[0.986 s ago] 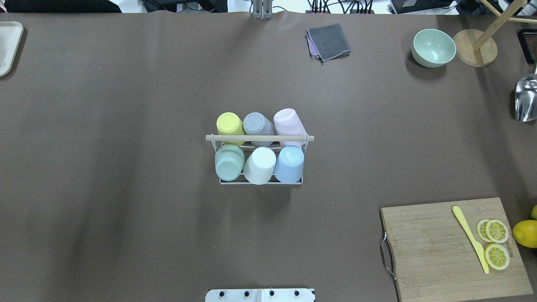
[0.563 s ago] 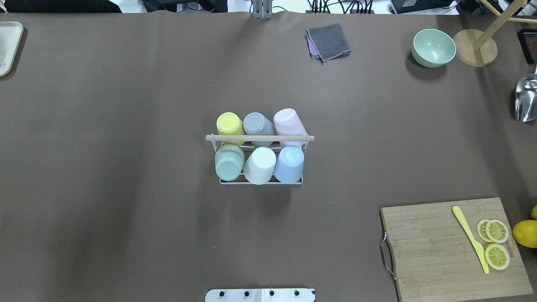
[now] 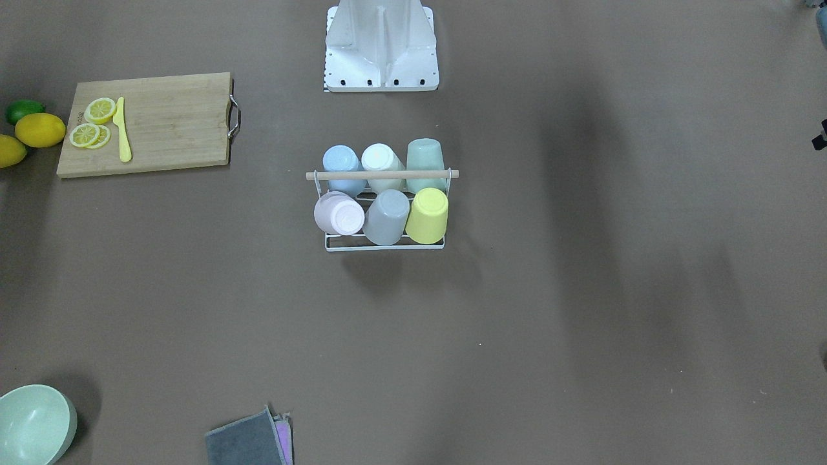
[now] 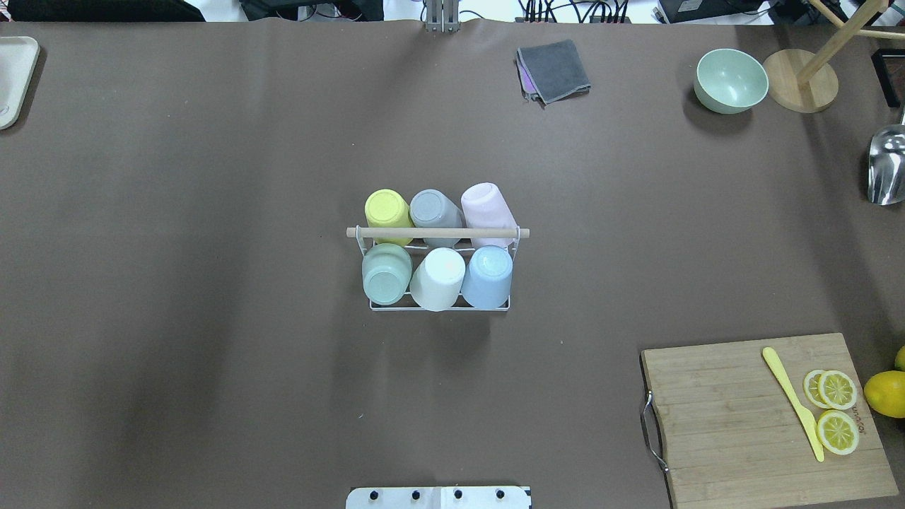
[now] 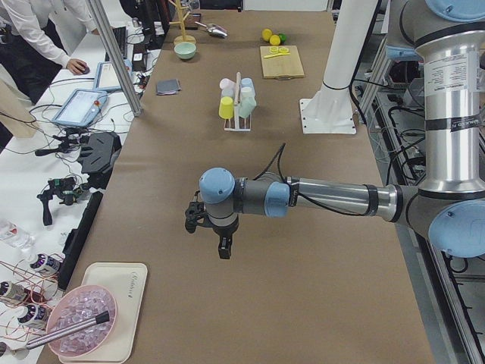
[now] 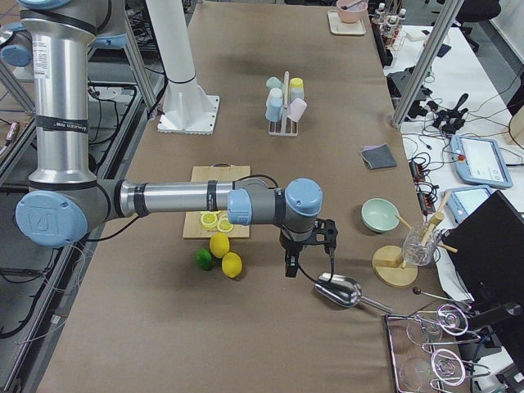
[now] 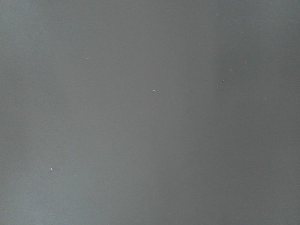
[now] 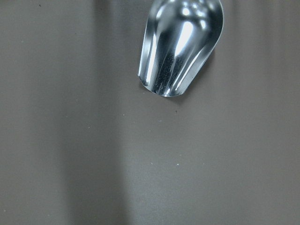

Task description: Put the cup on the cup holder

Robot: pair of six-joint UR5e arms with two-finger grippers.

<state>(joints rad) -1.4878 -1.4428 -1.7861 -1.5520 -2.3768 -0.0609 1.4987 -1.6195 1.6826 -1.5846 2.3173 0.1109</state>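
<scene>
The cup holder (image 4: pixel 438 232), a white wire rack with a wooden rod handle, stands at the table's middle; it also shows in the front view (image 3: pixel 381 174). Several cups sit upside down on it: yellow (image 4: pixel 387 210), grey (image 4: pixel 435 210) and pink (image 4: pixel 485 206) at the back, green (image 4: pixel 386 273), white (image 4: pixel 438 278) and blue (image 4: pixel 489 274) in front. My left gripper (image 5: pixel 216 239) hovers over bare table far to the left, seen only from the side. My right gripper (image 6: pixel 307 254) hangs near a metal scoop (image 6: pixel 340 289) far to the right. I cannot tell whether either is open or shut.
A cutting board (image 4: pixel 735 417) with lemon slices and a yellow knife (image 4: pixel 793 403) lies front right. A green bowl (image 4: pixel 730 80), a wooden stand (image 4: pixel 800 81) and the scoop (image 4: pixel 887 166) are back right. A grey cloth (image 4: pixel 553 71) lies at the back, a tray (image 4: pixel 10 78) back left.
</scene>
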